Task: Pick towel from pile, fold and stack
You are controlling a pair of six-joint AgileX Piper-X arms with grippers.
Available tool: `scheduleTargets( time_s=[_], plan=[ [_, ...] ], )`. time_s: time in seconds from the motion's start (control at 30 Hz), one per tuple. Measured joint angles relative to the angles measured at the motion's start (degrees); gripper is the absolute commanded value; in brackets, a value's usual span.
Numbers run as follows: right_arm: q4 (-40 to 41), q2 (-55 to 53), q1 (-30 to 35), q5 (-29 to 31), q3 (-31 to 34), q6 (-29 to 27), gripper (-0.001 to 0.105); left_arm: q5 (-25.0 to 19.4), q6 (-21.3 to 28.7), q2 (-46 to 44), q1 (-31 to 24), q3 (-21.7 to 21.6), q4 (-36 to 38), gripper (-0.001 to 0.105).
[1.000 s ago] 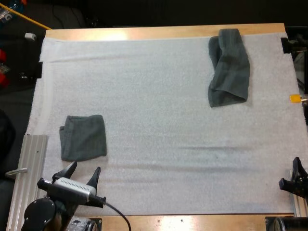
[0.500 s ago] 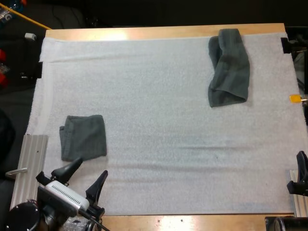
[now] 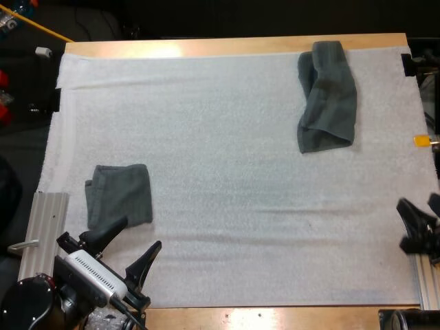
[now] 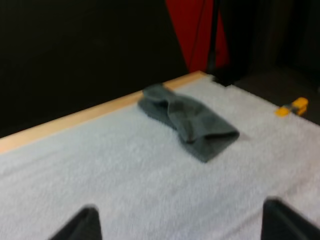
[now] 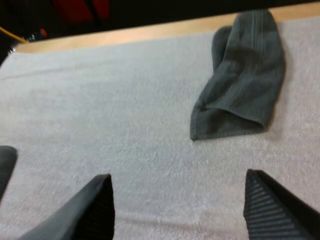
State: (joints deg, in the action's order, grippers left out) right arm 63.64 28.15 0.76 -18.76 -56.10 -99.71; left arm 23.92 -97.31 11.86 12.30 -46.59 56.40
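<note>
A crumpled dark grey-green towel (image 3: 327, 96) lies at the far right of the white mat (image 3: 227, 179), also seen ahead in the left wrist view (image 4: 187, 120) and the right wrist view (image 5: 242, 82). A folded towel (image 3: 119, 196) rests near the mat's left front. My left gripper (image 3: 128, 245) stands open just in front of the folded towel, holding nothing; its fingertips (image 4: 77, 227) frame bare mat. My right gripper (image 3: 421, 218) is open at the mat's right edge, its fingers (image 5: 97, 205) spread wide above the mat and pointing toward the crumpled towel.
A ribbed metal rail (image 3: 41, 237) runs along the mat's left front side, and another (image 3: 426, 282) sits at the right front. The wooden table edge (image 3: 234, 47) borders the far side.
My left gripper has risen higher above the table and turned to the right, fingers spreading wider. My right gripper has moved forward and inward over the mat's right edge.
</note>
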Motion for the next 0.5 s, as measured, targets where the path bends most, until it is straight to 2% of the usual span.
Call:
scheduleTargets(
  time_s=[0.2,0.5],
  plan=[
    [-6.57,10.35,-2.32,1.47,0.00,3.44,0.055,0.00,0.00,0.22,0.00,-0.09,0.00,0.064],
    [-17.31,30.18,-6.39,9.74,0.00,9.36,0.055,0.00,-1.24,0.22,0.00,-0.09,0.00,0.063]
  ],
)
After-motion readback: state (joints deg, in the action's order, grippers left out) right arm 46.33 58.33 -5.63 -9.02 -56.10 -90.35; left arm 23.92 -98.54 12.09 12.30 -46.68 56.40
